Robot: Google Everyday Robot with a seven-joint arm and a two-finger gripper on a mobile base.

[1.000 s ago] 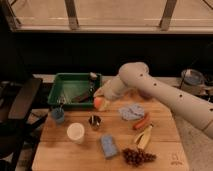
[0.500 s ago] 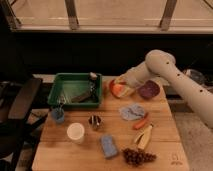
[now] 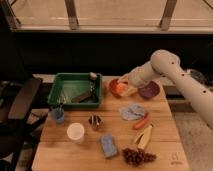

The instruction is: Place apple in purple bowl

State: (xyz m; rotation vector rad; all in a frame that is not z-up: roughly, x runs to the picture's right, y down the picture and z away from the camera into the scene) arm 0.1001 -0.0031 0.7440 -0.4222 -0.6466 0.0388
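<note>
Camera view: The gripper (image 3: 123,86) stood right of frame centre, above the orange-red bowl (image 3: 114,88) at the table's far edge. It was shut, with no apple clasped at its tip, over that bowl. The purple bowl (image 3: 149,90) sat just right of it, with nothing seen in it. A carrot (image 3: 141,122) and a blue cloth (image 3: 131,111) lay nearer the frame's lower centre on the table (image 3: 55,150).

Assessment: the apple was judged light, firm and smooth-skinned, liable to roll. A grip across its widest part would suit, released low over the purple bowl.
</note>
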